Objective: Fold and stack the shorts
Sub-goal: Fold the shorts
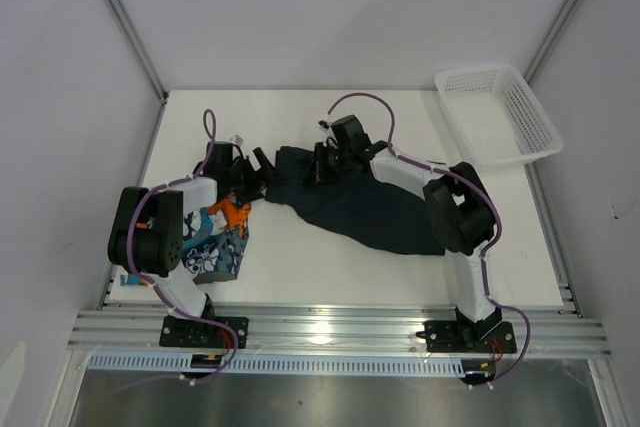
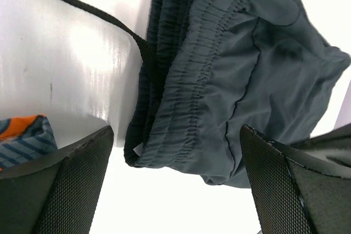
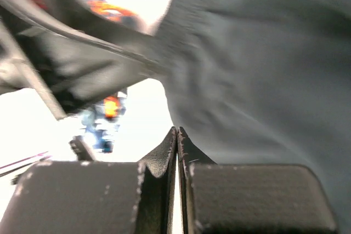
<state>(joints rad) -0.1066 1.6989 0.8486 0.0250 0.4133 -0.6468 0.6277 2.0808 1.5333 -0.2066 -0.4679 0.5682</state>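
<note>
The plain dark shorts (image 1: 360,209) lie spread mid-table (image 1: 300,117). Their long axis runs diagonally, from the gathered waistband (image 2: 186,108) at the far left down to the leg end at the near right. A black drawstring (image 2: 82,9) trails off the waistband onto the bare surface.

The waistband end points straight at our left gripper (image 1: 262,175), which sits just beside it with its fingers spread wide and nothing between them touching either pad. In the left wrist view the elastic edge lies across the gap, slightly beyond the fingertips.

Our right gripper (image 1: 322,162) is moving above the far edge of the same shorts, just right of the waistband, with its fingers pressed together. We cannot tell whether a fold of cloth is pinched there.

We judge the left arm nearer to the waistband corner, so any new grip on that end falls to it.

The printed shorts (image 1: 215,242) lie bunched at the near left beneath the left arm, apart from the dark pair. The white mesh basket (image 1: 530,112) stands at the far right.
</note>
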